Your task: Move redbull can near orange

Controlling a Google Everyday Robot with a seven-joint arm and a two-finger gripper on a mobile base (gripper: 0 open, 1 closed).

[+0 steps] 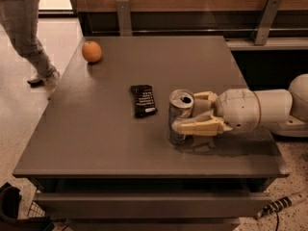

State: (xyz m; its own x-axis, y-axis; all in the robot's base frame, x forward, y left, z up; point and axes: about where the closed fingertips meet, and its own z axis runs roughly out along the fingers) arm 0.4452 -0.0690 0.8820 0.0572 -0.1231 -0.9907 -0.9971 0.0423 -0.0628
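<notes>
The gripper [186, 113] comes in from the right, its cream fingers [199, 127] closing around the upright redbull can [178, 110], which stands on the grey table [96, 143]. A black snack wrapper [143, 100] lies just left of the can. The orange [91, 51] sits well beyond it, far left.

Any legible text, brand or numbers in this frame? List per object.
No text here can be quoted.
redbull can: bluish-grey markings on its side, too blurred to read.
black wrapper: pale print, too small to read.
orange: no text.
table: no text.
gripper, closing on the can from the right: no label visible.
</notes>
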